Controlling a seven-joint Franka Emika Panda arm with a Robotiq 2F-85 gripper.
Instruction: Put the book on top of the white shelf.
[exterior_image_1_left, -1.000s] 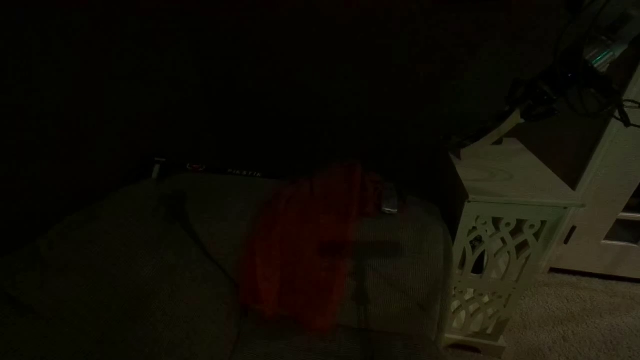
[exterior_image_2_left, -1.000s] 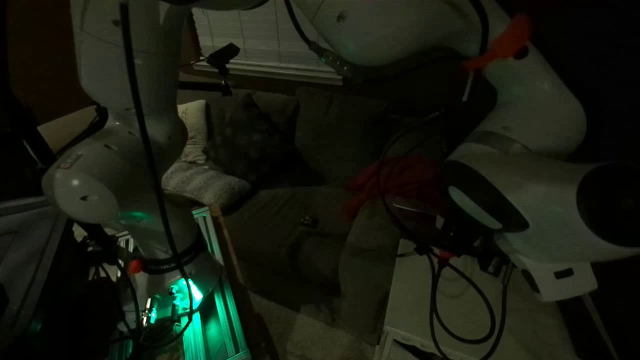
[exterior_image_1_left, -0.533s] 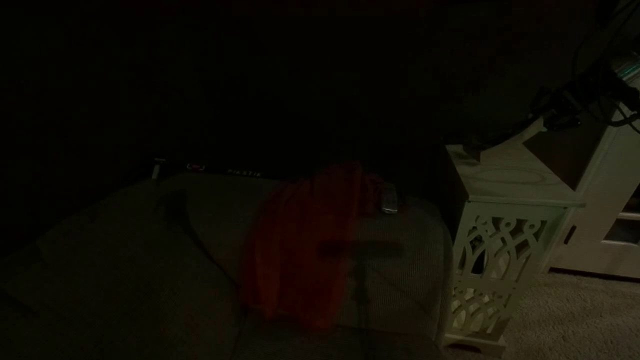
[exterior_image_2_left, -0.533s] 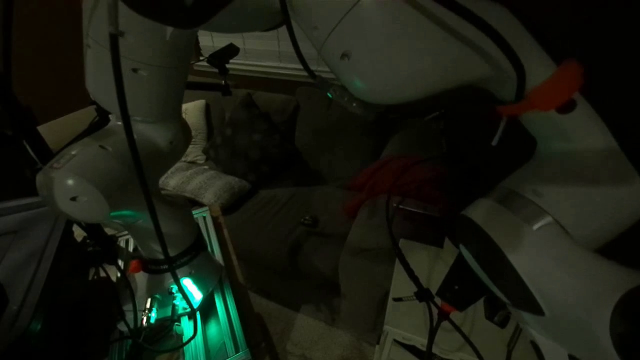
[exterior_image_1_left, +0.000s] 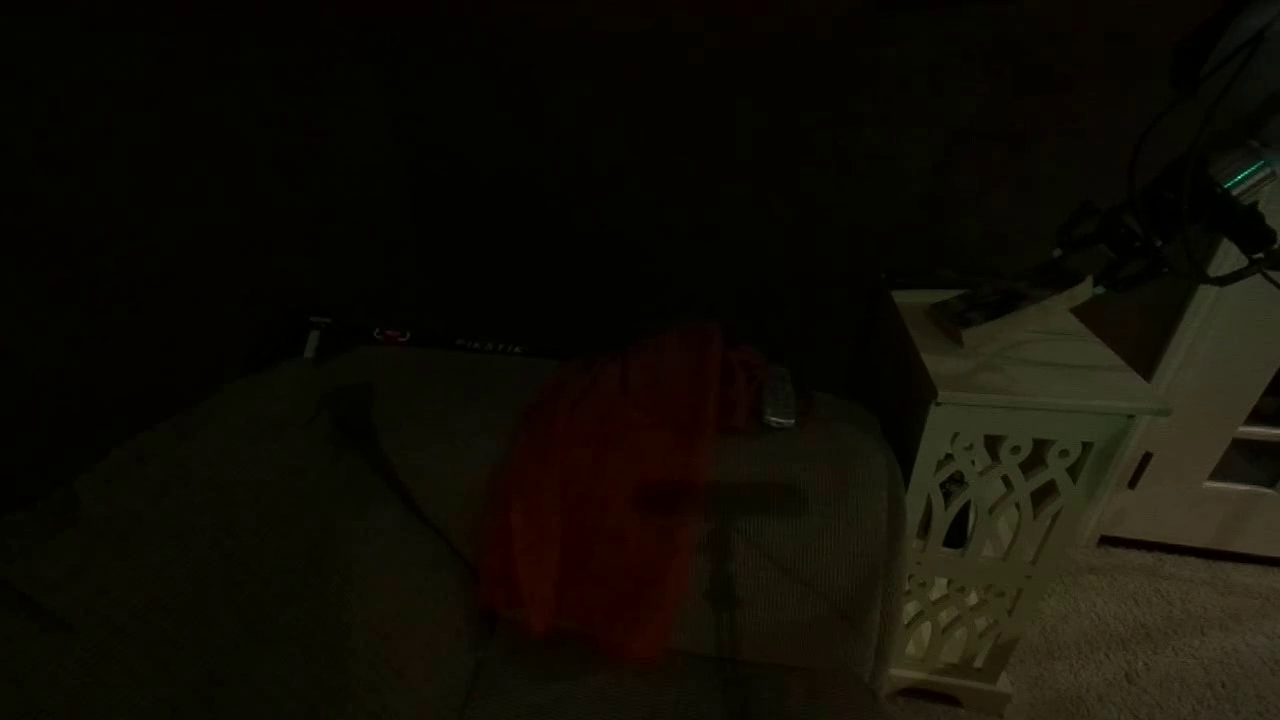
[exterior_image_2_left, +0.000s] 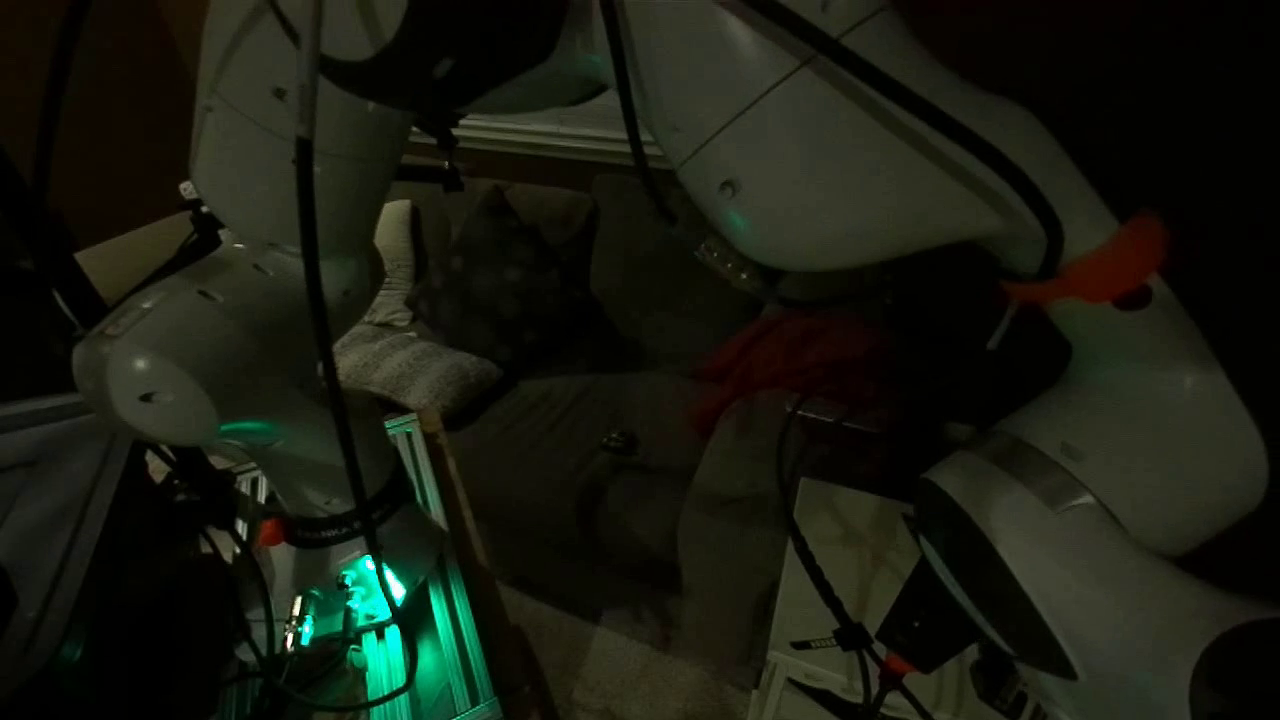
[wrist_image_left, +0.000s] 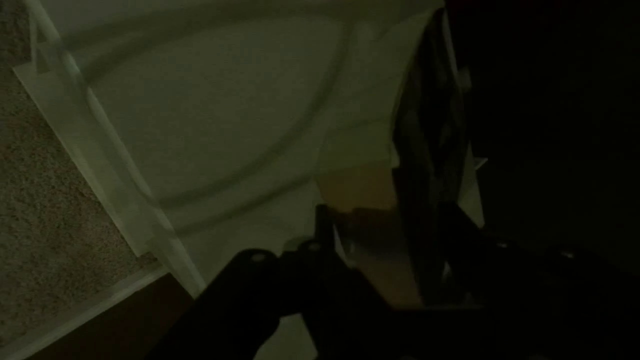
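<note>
Over white shelf (exterior_image_1_left: 1045, 372), toward far corner in an exterior view | book (exterior_image_1_left: 1010, 305): likely light, bendy; pinch short end | gripper (wrist_image_left: 385, 212): jaws astride book, clamped/loose can't tell

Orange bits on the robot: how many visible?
3: orange strip on the white arm, small orange piece by its base, another small piece by the black cable. More may be hidden.

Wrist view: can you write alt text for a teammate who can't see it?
The gripper, at the bottom edge, has the book between its fingers, over the top of the white shelf; the dimness hides whether the book is gripped or touching the shelf. Carpet shows at left, and the right side is nearly black.
</note>
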